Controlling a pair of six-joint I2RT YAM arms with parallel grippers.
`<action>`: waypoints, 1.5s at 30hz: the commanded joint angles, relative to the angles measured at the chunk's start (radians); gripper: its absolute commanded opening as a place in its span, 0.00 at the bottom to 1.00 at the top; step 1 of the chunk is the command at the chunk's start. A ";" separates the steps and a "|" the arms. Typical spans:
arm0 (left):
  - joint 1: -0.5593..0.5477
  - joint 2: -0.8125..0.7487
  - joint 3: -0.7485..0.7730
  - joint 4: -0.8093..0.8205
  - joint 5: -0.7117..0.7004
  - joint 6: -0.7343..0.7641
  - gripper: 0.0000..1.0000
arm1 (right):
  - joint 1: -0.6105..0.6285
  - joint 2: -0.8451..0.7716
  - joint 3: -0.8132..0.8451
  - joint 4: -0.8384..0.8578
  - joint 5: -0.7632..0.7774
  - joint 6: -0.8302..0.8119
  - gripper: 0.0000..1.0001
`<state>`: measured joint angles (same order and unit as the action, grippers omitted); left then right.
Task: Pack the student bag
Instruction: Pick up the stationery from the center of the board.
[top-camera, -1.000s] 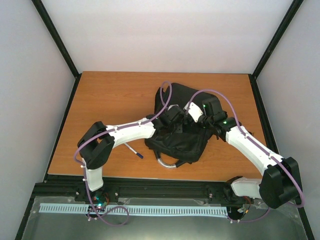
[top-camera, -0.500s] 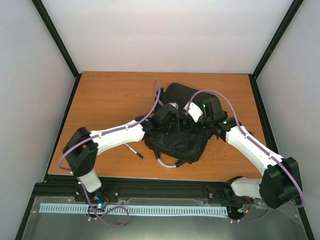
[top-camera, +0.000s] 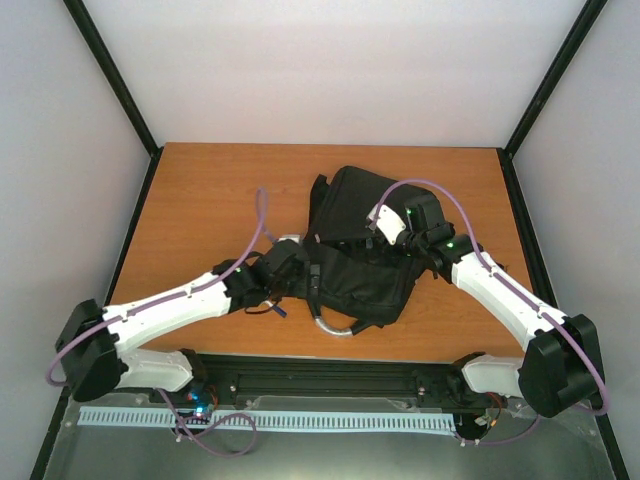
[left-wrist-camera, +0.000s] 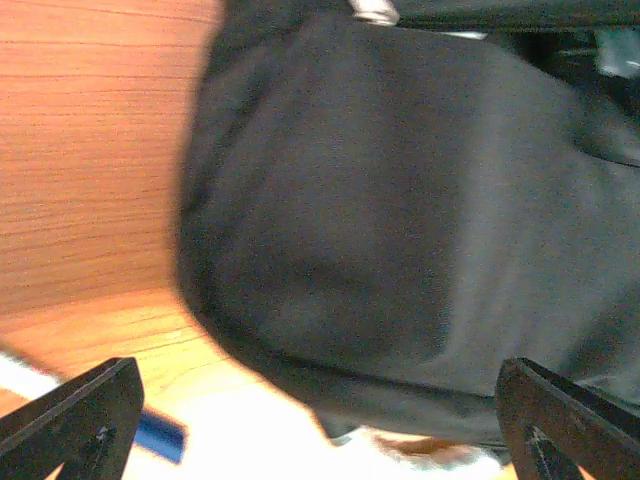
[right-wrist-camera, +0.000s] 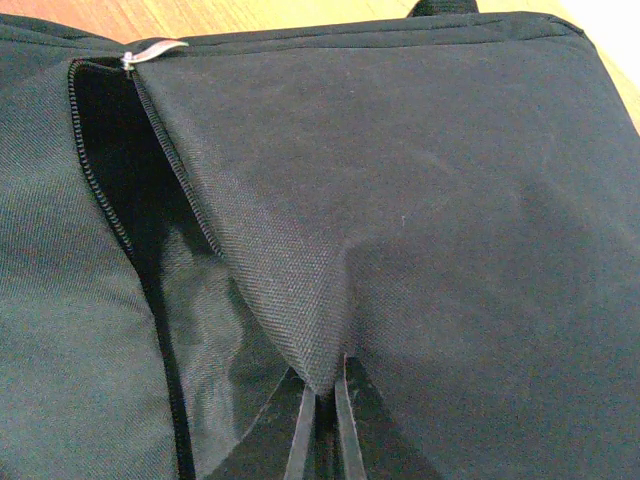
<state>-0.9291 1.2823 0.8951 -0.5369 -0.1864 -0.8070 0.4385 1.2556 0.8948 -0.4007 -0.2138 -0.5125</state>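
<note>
Swinging back toward the lower left of the overhead view, the left arm has drawn away from the middle of the large black soft fabric backpack (top-camera: 352, 195). The left gripper (top-camera: 298, 272), which lay over the bag's centre a moment ago, now sits at the bag's left edge. The right arm has not shifted, and the right gripper (top-camera: 376, 232) remains on the bag's upper middle. The backpack lies crumpled right of centre on the orange-brown wooden table (top-camera: 210, 200). Its top panel is now uncovered, and its curved grey loop handle (top-camera: 335, 328) sticks out toward the near edge. A slim white pen with a blue tip (top-camera: 276, 308) lies just left of the bag. In the left wrist view, the two fingertips sit in the bottom corners, spread wide with nothing between them. The bag's rounded, blurred black side fills the frame beyond, with wood at the left. In the right wrist view, the thin fingers at bottom centre are pressed together on a fold of the black weave, which is pulled into a point. An unzipped black zip (right-wrist-camera: 100, 170) with a small silver pull (right-wrist-camera: 150, 52) gapes in the upper left.
</note>
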 joint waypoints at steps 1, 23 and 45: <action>0.015 -0.074 -0.010 -0.223 -0.191 -0.103 1.00 | 0.003 -0.013 0.006 0.059 -0.047 -0.010 0.03; 0.068 -0.112 -0.060 -0.364 -0.405 -0.189 1.00 | 0.002 -0.007 0.013 0.048 -0.047 -0.015 0.03; 0.157 0.092 -0.049 -0.216 -0.122 -0.303 0.71 | 0.002 0.023 0.027 0.027 -0.041 -0.017 0.03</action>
<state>-0.7792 1.3277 0.8200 -0.7971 -0.3756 -1.0393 0.4381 1.2720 0.8948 -0.4053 -0.2192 -0.5198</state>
